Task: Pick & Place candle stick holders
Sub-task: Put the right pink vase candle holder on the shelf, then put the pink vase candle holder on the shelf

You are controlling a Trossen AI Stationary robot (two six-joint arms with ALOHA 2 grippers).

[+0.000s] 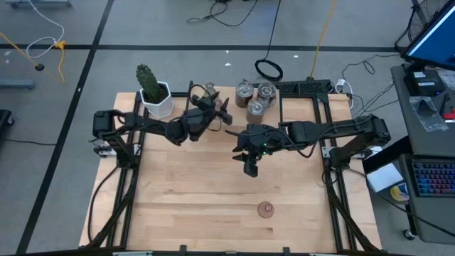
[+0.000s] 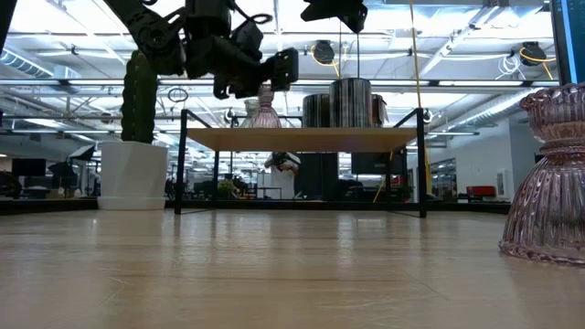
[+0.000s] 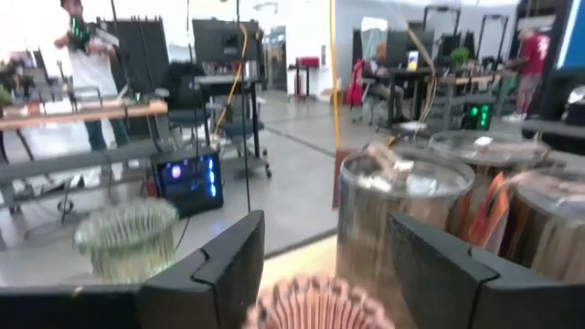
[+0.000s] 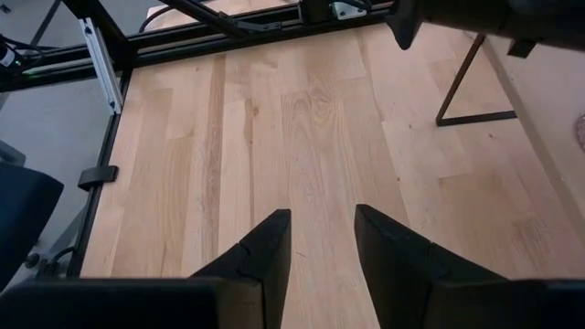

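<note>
Pale wooden table (image 1: 213,185) – broad bare boards in front.
At the far edge: one cactus (image 1: 151,87), left gripper (image 1: 211,112) parted over a pink holder (image 3: 315,306), three lidded jars (image 1: 254,95); right gripper (image 1: 249,158) empty, fingers apart – another pink holder (image 1: 265,209) near the front.

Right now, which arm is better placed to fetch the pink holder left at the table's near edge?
Probably the right: its open, empty pincer hangs nearer the pink holder than the left pincer.
</note>
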